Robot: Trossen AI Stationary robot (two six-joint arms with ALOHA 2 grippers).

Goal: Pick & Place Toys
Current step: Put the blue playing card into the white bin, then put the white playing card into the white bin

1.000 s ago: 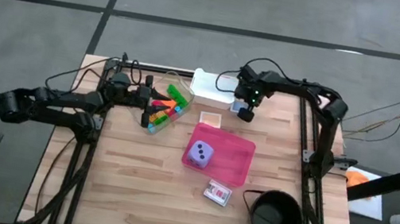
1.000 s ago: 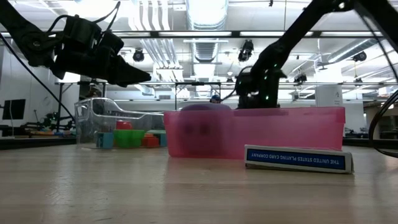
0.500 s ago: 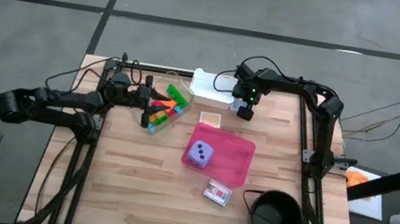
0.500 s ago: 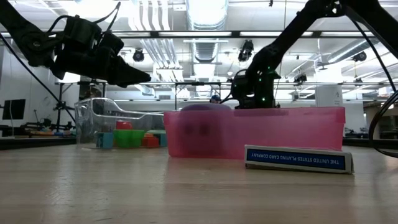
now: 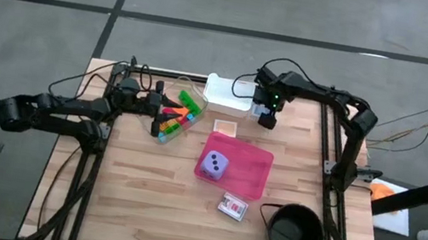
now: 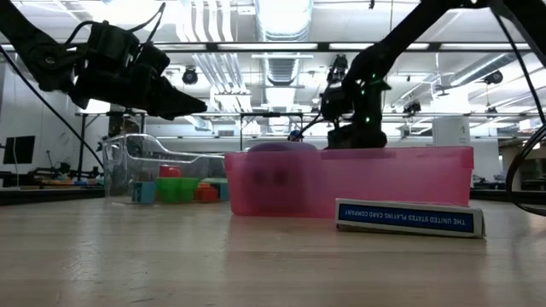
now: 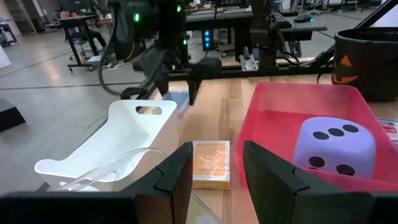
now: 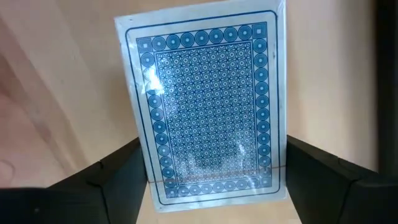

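Over the wooden table [image 5: 149, 204], right fingers [image 8: 118, 171] clamp a blue-backed playing card [image 8: 208, 102]; left fingers [image 7: 177, 177] apart, empty.

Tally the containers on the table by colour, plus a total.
Pink tray: 1
Clear tub: 1
White bin: 1
Black bowl: 1
Total: 4

Bright ceiling strip lights [image 6: 281, 19] flood the room evenly, leaving soft shadows. Glare streaks the playing card [image 8: 208, 106], whose edges are sharp.
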